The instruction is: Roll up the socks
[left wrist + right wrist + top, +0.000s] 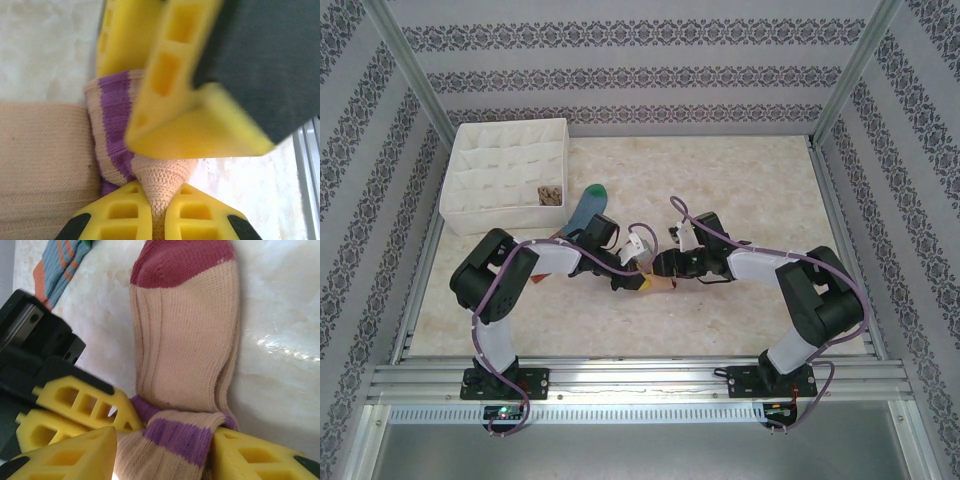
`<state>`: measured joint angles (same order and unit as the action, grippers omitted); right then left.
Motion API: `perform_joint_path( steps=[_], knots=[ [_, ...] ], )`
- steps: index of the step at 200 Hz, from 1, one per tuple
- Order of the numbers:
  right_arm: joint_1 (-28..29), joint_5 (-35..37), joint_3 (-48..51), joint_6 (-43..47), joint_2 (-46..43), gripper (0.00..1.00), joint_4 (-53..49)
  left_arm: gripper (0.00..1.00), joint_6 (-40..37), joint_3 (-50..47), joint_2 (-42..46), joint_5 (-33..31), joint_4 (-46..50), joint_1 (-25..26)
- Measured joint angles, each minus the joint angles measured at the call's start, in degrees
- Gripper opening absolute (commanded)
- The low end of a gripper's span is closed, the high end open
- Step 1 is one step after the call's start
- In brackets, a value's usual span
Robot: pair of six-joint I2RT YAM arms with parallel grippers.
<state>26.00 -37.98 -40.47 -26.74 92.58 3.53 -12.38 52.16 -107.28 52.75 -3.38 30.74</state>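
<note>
Since rolling presumably starts at the cuff, the left pincer (pixel 159 200) clamps the cuff fold of the tan knitted, maroon-toed sock (pixel 185 340); the right pincer (pixel 165 452) straddles it alongside, grip indeterminate.

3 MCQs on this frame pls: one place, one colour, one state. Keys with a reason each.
1. The blue sock lies: A) on the table by the white box; B) inside the box; C) off the table edge.
2. The tan sock has a toe that is: A) green; B) maroon; C) white.
3. The left tool is: A) wide open; B) shut on the blue sock; C) shut on the tan sock.
Key: 1 A, the top view shows it beside the box corner. 2 B, the right wrist view shows the maroon tip. 3 C, the left wrist view shows it pinching tan knit.
</note>
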Motion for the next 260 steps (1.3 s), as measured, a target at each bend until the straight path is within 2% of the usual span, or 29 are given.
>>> perform_joint_path(
  steps=[49,78,97,139,181,211,242,260],
  knots=[
    [0.5,0.0,0.6,1.7,0.2,0.39,0.2,0.02,5.2,0.5,-1.0,1.0,-0.1,-0.9],
    [1.6,1.9,-0.1,2.9,1.0,0.22,-0.3,0.09,5.9,0.5,-1.0,1.0,0.0,-0.9],
    [2.4,3.8,-1.5,3.1,1.4,0.15,-2.0,0.11,6.0,0.5,-1.0,0.8,0.0,-0.9],
    [3.8,9.5,-0.3,2.1,-2.9,0.11,-5.6,0.12,3.1,2.8,-1.9,-0.1,1.9,0.3],
    [4.7,18.7,8.5,-3.6,-16.2,0.1,-10.0,0.17,-2.5,11.0,-6.1,-2.1,7.3,6.7],
    [6.6,23.1,12.8,-9.0,-23.8,0.1,-12.7,0.25,-5.8,13.0,-6.8,-2.4,9.2,8.5],
    [6.9,24.6,12.2,-10.6,-24.6,0.1,-16.7,0.35,-10.4,11.5,-5.1,-4.3,9.1,8.6],
    [6.8,24.7,10.4,-10.6,-22.2,0.09,-19.1,0.37,-13.7,8.1,-1.7,-7.5,8.7,8.3]
  ],
)
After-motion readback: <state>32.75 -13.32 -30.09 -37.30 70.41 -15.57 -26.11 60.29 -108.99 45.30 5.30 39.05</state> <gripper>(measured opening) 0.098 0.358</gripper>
